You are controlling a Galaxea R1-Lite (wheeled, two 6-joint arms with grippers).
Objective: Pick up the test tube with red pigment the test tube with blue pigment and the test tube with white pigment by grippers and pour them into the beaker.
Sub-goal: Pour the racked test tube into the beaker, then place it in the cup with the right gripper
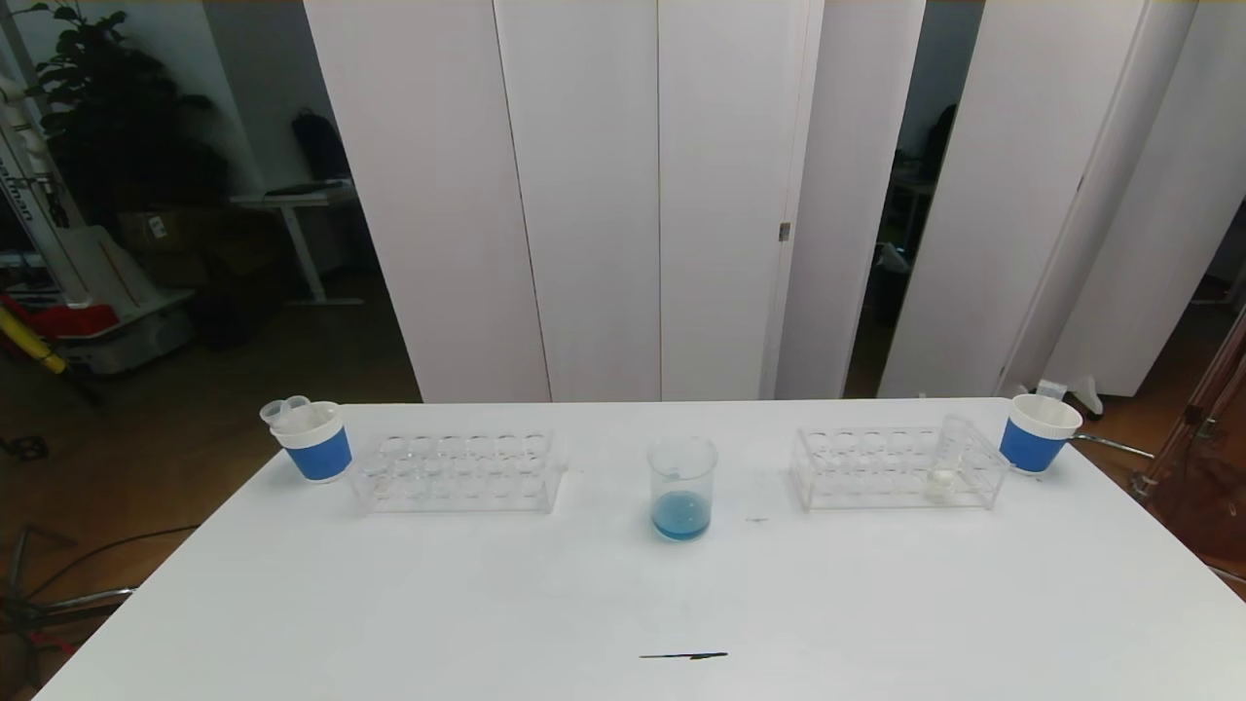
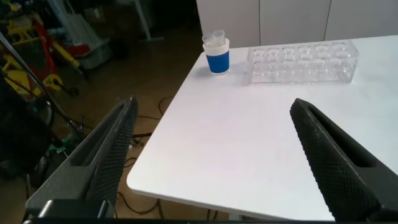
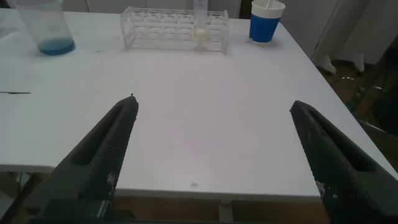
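The clear beaker (image 1: 681, 487) stands mid-table with blue liquid in its bottom; the right wrist view shows it too (image 3: 46, 28). The test tube with white pigment (image 1: 946, 462) stands upright in the right-hand clear rack (image 1: 876, 469), a cream blob at its bottom (image 3: 201, 38). No tube with red or blue pigment is in view. Both arms are out of the head view. My left gripper (image 2: 212, 101) hangs open over the table's near left corner, holding nothing. My right gripper (image 3: 212, 101) hangs open over the near right edge, also holding nothing.
An empty clear rack (image 1: 458, 472) sits left of the beaker. Beside it, a blue-banded white cup (image 1: 316, 440) holds clear tubes (image 1: 287, 409). A second such cup (image 1: 1037, 431) stands at the far right. A thin dark streak (image 1: 683, 655) lies near the front edge.
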